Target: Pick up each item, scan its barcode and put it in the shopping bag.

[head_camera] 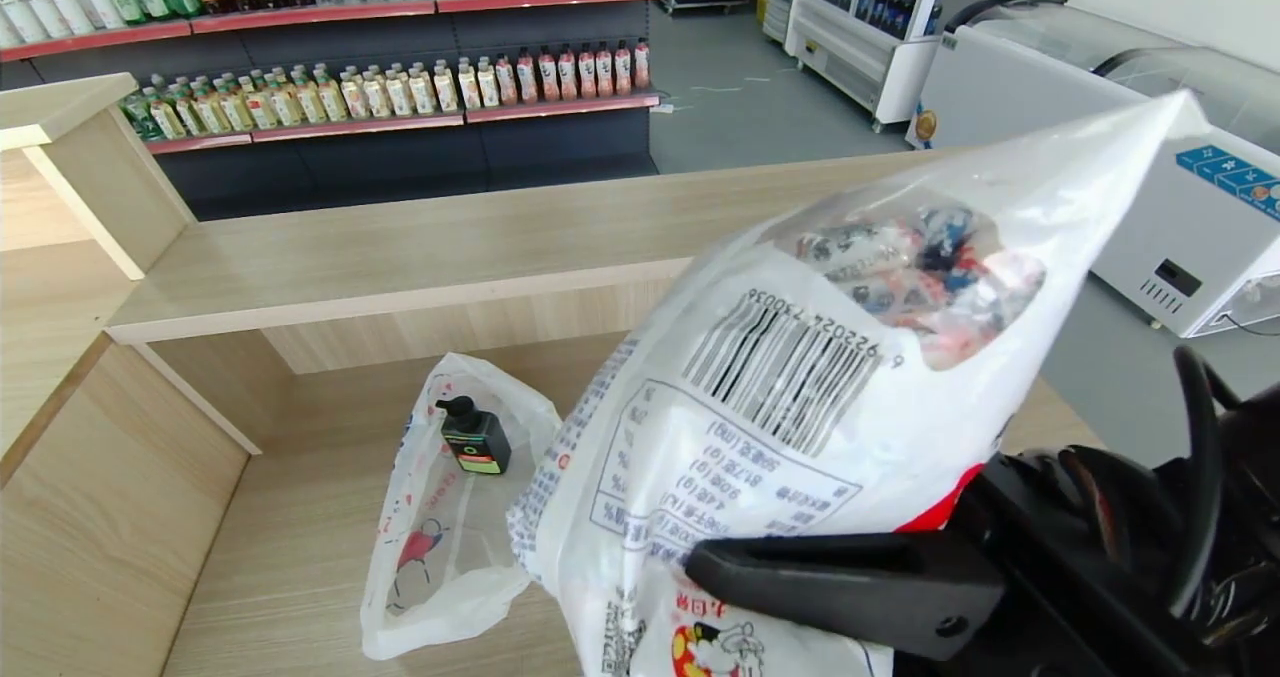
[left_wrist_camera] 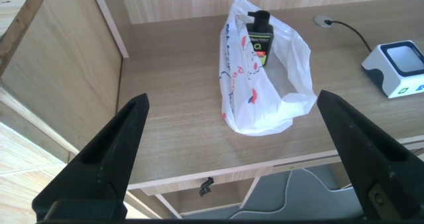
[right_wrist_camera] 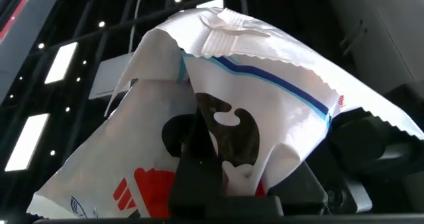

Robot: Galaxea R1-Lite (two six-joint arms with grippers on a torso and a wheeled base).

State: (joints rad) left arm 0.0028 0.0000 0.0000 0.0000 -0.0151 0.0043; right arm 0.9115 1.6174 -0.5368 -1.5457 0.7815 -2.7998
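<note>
Above the desk (head_camera: 300, 557), near the head camera | right gripper (head_camera: 740, 567): jaws pinching candy packet (head_camera: 800, 377), barcode showing | left gripper (left_wrist_camera: 233, 101): jaws spread, empty | black bottle (head_camera: 476, 439) apparently already in shopping bag (head_camera: 430, 557) | left, judged: scan packet at scanner (left_wrist_camera: 396, 66), bag it.

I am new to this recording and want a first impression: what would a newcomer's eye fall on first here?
First, the big white snack packet, which the right gripper holds up close to the head camera with its barcode facing it. Next, on the wooden counter beyond, the thin shopping bag lies with a small dark bottle at its far end.
</note>
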